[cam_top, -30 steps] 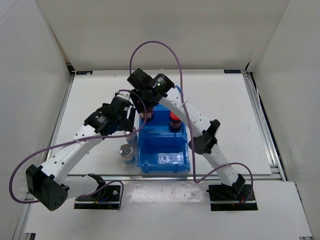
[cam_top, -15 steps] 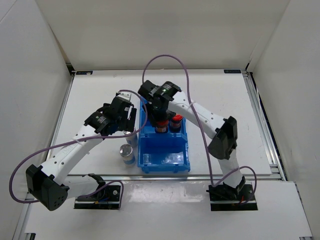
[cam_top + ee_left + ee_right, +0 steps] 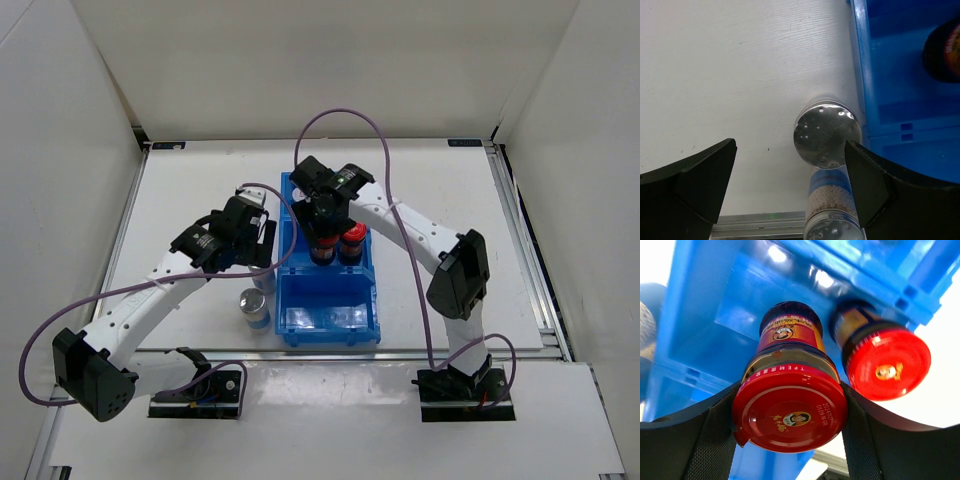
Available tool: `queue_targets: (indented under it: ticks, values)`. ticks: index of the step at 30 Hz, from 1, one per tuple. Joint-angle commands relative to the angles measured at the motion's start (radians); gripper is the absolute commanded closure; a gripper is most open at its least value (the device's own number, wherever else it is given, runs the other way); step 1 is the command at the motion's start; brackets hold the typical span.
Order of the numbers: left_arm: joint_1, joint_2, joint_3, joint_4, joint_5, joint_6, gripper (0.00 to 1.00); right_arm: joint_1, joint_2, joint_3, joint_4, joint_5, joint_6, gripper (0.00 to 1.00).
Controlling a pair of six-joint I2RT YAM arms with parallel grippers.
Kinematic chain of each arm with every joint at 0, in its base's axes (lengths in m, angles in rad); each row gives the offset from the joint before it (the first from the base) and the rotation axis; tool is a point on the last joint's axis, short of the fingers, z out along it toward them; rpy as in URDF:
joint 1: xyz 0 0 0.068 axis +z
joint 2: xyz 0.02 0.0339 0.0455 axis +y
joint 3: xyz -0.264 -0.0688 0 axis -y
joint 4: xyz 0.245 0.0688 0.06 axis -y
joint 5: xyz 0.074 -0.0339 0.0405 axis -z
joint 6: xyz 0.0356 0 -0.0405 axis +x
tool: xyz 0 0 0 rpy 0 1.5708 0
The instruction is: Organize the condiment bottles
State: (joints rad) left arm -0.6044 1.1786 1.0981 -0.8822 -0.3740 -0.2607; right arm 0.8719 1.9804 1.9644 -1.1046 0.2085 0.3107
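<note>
My right gripper [image 3: 322, 240] [image 3: 790, 410] is shut on a dark bottle with a red cap [image 3: 790, 407] and holds it upright inside the blue bin [image 3: 330, 290], at its back. A second red-capped dark bottle [image 3: 350, 240] [image 3: 888, 364] stands just right of it. The bin's front compartment is empty. My left gripper [image 3: 264, 255] [image 3: 790, 145] is open over a silver-capped bottle [image 3: 827, 134] beside the bin's left wall, its fingers apart from it. Another silver-capped bottle [image 3: 254, 305] [image 3: 832, 220] stands nearer.
The bin's left wall [image 3: 865, 75] runs close to the right of the silver-capped bottle. The table's metal front rail [image 3: 760, 220] lies just beyond the nearer bottle. White walls enclose the table on three sides.
My right gripper has carried the red-capped bottle from the bin's back left corner into the bin, beside the other red-capped bottle. My left arm has barely moved.
</note>
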Motion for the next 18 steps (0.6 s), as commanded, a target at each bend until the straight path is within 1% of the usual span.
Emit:
queue_targets:
  ticks: [1,3,4,5,8,10,13,14,17,18]
  values:
    - [-0.003,-0.028,-0.003,0.022,0.037,-0.006,0.00,0.006,0.017,0.103,0.066,0.012,-0.041,0.79]
    - [-0.003,-0.028,-0.003,0.031,0.056,-0.006,0.00,0.006,0.044,0.114,0.066,0.022,-0.041,0.70]
    - [-0.003,-0.028,-0.003,0.031,0.057,-0.006,0.00,0.006,0.055,0.114,0.066,0.032,-0.053,0.61]
    - [-0.003,-0.019,-0.012,0.040,0.069,-0.006,0.00,0.006,0.075,0.114,0.066,0.032,-0.053,0.58]
    - [-0.003,-0.019,-0.012,0.049,0.098,-0.006,0.00,0.006,0.100,0.114,0.057,0.032,-0.053,0.54]
    - [-0.003,-0.019,-0.023,0.049,0.109,-0.006,0.00,0.006,0.109,0.114,0.057,0.032,-0.053,0.54]
    - [-0.003,-0.019,-0.033,0.060,0.132,0.003,0.00,0.006,0.118,0.114,0.057,0.042,-0.053,0.35]
    - [-0.003,-0.019,-0.033,0.060,0.141,0.003,0.00,0.006,0.118,0.123,0.057,0.052,-0.053,0.31]
    - [-0.012,-0.010,-0.052,0.080,0.167,0.023,0.00,0.006,0.118,0.146,0.046,0.052,-0.053,0.23]
    - [-0.012,-0.010,-0.052,0.080,0.167,0.023,0.00,0.006,0.127,0.155,0.046,0.063,-0.053,0.17]
